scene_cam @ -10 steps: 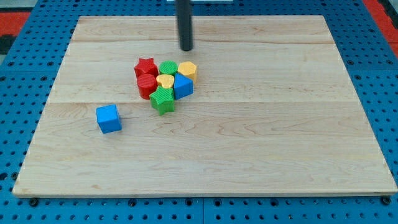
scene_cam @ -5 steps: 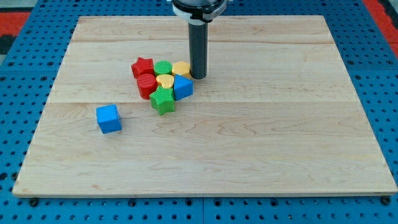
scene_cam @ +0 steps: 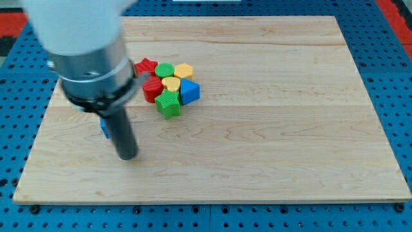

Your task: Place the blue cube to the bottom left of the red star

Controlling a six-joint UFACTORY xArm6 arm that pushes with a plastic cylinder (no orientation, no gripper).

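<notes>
My tip (scene_cam: 127, 155) rests on the board at the lower left, just right of and below the blue cube (scene_cam: 103, 127). The rod and arm body hide most of that cube; only a sliver of blue shows at the rod's left. The red star (scene_cam: 147, 66) lies at the upper left of the block cluster, up and to the right of the cube, partly covered by the arm.
The cluster beside the red star holds a red cylinder (scene_cam: 152, 89), a green cylinder (scene_cam: 165, 70), a yellow hexagon (scene_cam: 184, 71), a yellow heart (scene_cam: 171, 84), a blue block (scene_cam: 190, 91) and a green star (scene_cam: 168, 104). The wooden board (scene_cam: 290, 129) lies on a blue pegboard.
The rod swept from beside the yellow hexagon down and left across the board to the blue cube. The arm now covers the cube and part of the red star.
</notes>
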